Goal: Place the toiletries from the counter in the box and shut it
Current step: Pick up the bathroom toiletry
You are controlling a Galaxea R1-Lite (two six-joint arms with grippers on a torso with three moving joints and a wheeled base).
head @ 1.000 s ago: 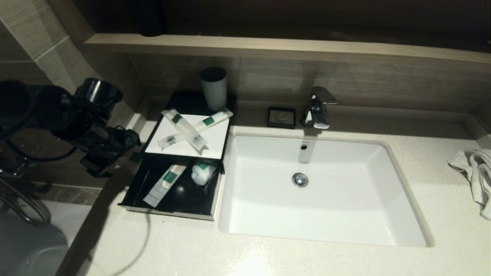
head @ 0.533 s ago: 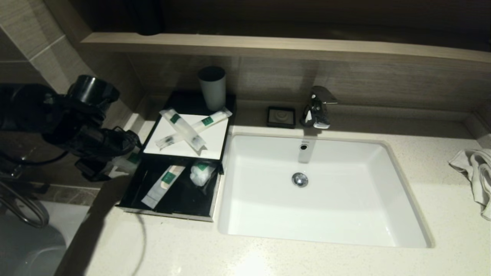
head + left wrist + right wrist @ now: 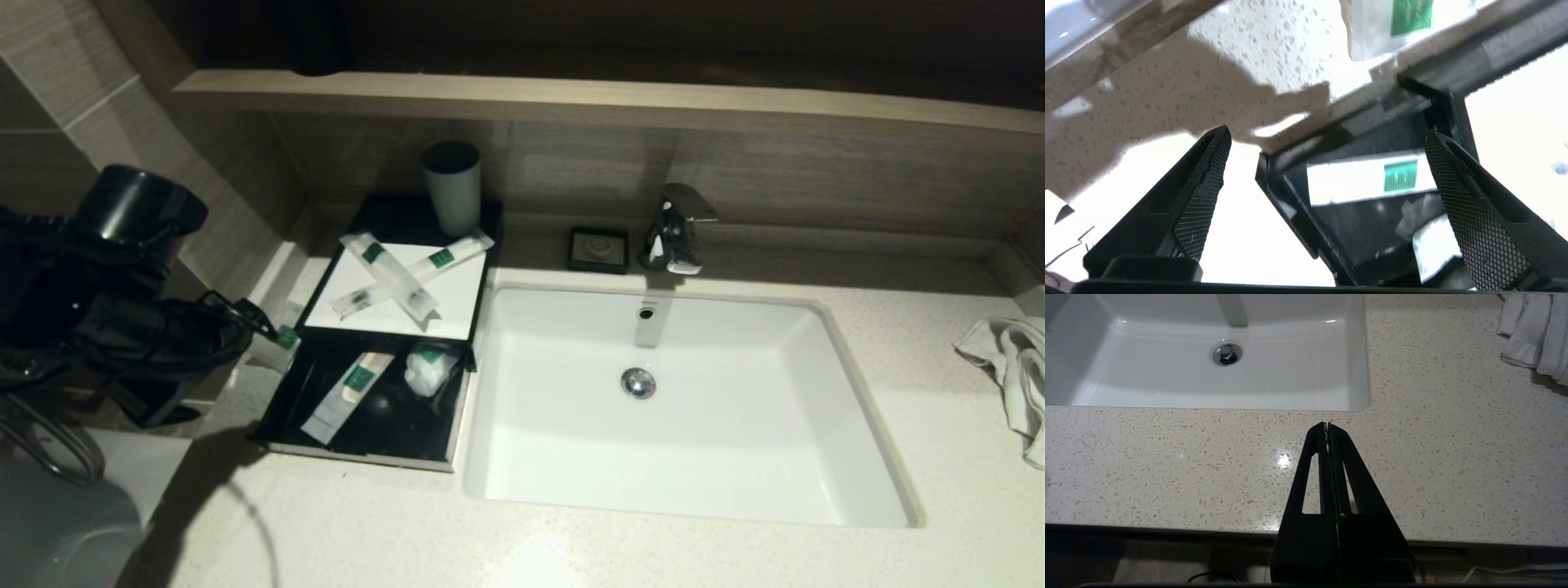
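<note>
Left gripper (image 3: pixel 1327 141) spread empty beside box (image 3: pixel 371 445), long packet (image 3: pixel 344 395) in open drawer.

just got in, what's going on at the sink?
The left claw hangs open and empty beside the open drawer of the box, near a short packet lying on the counter. Two packets are in the drawer; two long ones lie crossed on the box top. The right claw is parked shut.
</note>
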